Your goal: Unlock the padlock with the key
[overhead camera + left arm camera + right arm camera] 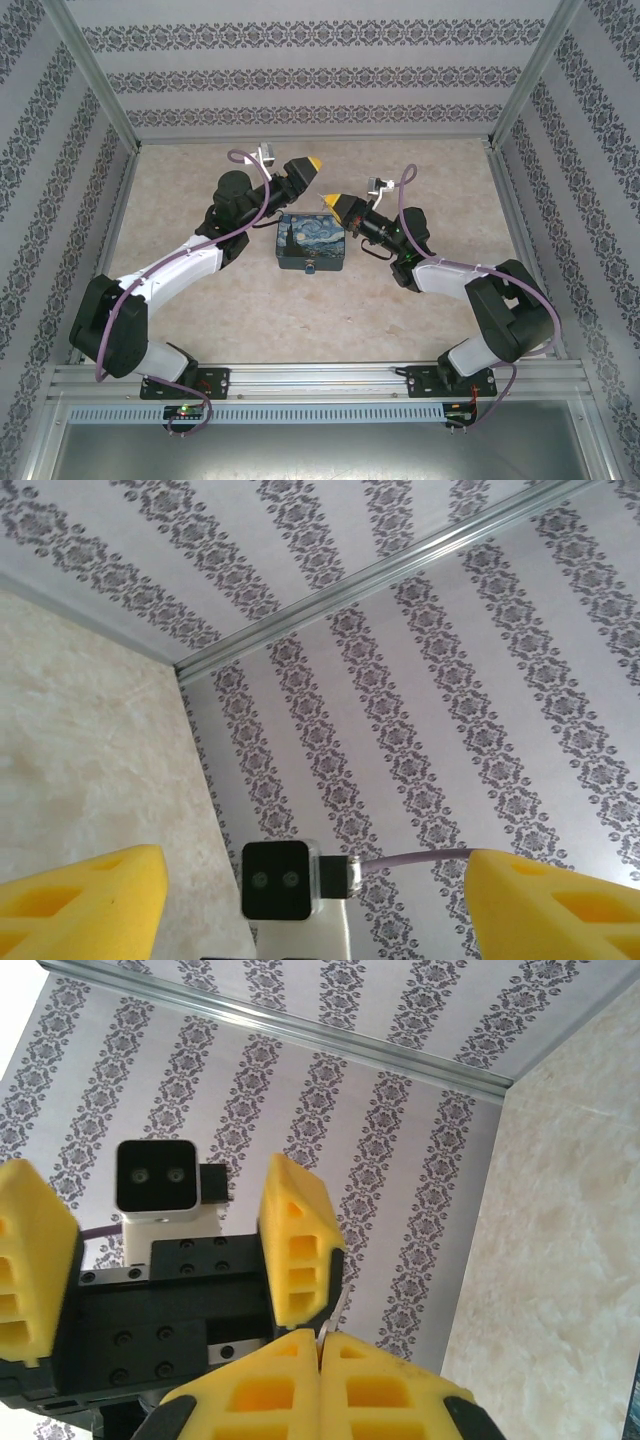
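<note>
Right tool (335,203) is pressed together on what is probably the key (336,1316) (a thin pale sliver), left tool (310,163) spread and empty, both near the far edge of the box (312,240); the padlock (310,268) on its near face looks small, stiff and slick, best pinched across its body.

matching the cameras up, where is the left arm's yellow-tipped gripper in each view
top external: left arm's yellow-tipped gripper, just above centre.
left wrist: along the bottom edge, jaws wide apart.
right wrist: in the left half, jaws open, tips pointing up.
shared landmark: the beige mottled tabletop.
</note>
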{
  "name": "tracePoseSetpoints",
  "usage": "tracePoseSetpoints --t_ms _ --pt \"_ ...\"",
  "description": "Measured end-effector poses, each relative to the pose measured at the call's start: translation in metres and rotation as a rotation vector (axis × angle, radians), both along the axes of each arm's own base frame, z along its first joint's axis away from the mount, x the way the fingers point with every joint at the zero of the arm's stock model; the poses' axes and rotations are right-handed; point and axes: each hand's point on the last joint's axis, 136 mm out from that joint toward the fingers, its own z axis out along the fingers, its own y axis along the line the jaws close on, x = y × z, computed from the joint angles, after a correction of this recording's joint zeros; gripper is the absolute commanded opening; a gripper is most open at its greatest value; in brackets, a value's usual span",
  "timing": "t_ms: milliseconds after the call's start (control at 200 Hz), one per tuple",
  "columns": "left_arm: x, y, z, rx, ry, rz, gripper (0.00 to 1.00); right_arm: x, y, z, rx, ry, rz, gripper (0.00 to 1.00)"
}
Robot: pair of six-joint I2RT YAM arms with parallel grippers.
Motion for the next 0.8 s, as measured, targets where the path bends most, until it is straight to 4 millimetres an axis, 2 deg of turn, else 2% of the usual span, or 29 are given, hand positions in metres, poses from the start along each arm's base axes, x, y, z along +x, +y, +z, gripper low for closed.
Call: tracePoseSetpoints --t_ms 350,645,799 --pt "0.010 -0.007 -0.038 -0.044 0.168 0.000 0.54 -0.004 0.007 0.014 0.017 -0.027 0.013 0.00" --pt "0.009 -0.018 -0.044 -0.079 0.206 -0.014 0.33 -0.003 0.010 0.024 0.034 -0.042 0.006 0.00" --pt "0.009 -0.019 -0.042 -0.101 0.204 -0.007 0.28 -0.001 0.010 0.021 0.031 -0.033 0.000 0.00"
